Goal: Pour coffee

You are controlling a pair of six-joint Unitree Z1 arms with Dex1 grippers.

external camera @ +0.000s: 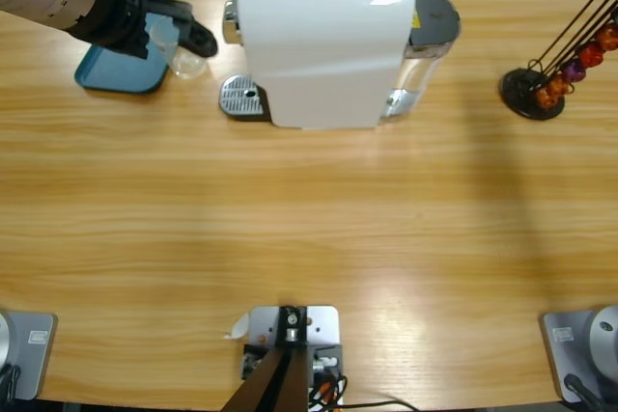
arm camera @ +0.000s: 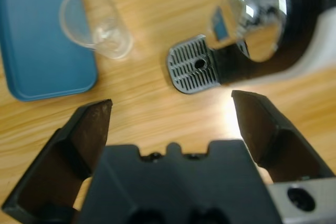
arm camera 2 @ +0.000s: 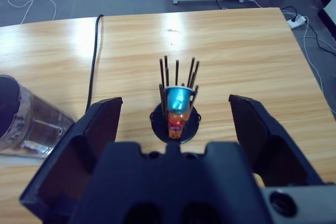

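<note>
Coffee is not showing anywhere: the clear glass (arm camera: 94, 22) at the upper left of the left wrist view is looking empty, sitting on the desk (external camera: 309, 238) right at the edge of the blue tray (arm camera: 42, 40), whether touching it or overlapping I cannot tell. It is standing well apart from the machine's perforated drip plate (arm camera: 194, 69), which is lying bare under the chrome spout (arm camera: 257, 14).

The left tool (arm camera: 170, 114) is hanging over the desk with its jaws spread wide and nothing between them, pointing at the gap between glass and drip plate. In the high view the same arm is coming in from the upper left corner, with its tool (external camera: 188, 36) covering much of the glass (external camera: 188, 63).

To my eye the risk is lying in the glass itself: thin, slick and light, it could be tipping or skidding if one jaw is meeting its rim first. Set off-centre on the drip plate, it would be letting the pour miss.

The right tool (arm camera 2: 173, 111) is also spread wide and empty, facing the capsule stand (arm camera 2: 176, 114) at the centre of its view, with part of the white coffee machine (external camera: 323, 45) at the left edge.
</note>
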